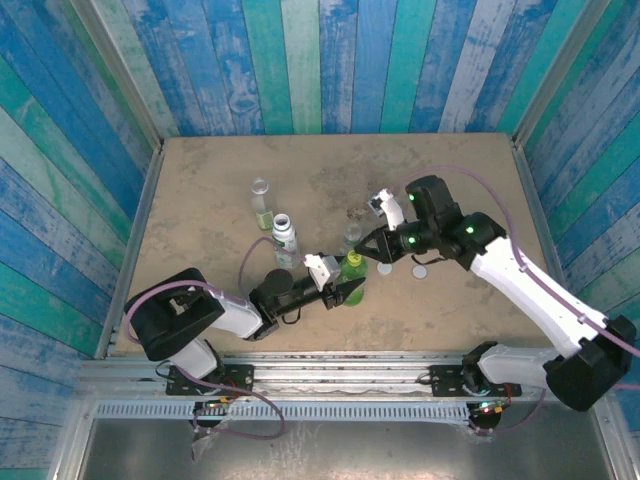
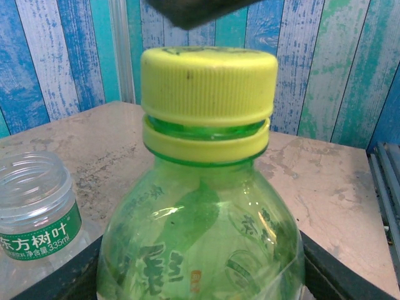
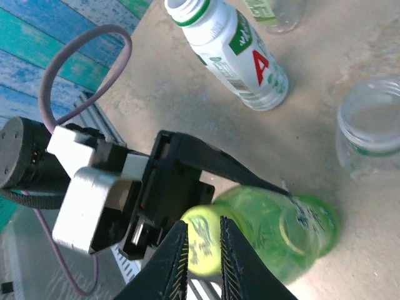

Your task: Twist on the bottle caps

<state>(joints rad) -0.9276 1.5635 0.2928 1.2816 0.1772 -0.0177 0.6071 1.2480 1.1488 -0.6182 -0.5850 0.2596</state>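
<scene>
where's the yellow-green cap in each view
top external: yellow-green cap just below the picture's centre.
left wrist: large, upper centre, seen side-on, sitting on the bottle's neck.
right wrist: bottom centre, seen from above, slightly blurred.
shared landmark: the green bottle that carries it.

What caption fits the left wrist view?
A yellow-green cap sits on the green bottle, with an open clear bottle beside it.

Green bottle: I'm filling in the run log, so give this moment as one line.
left gripper: grips green bottle | right gripper: just above yellow-green cap on its neck | white-labelled bottle: uncapped
</scene>
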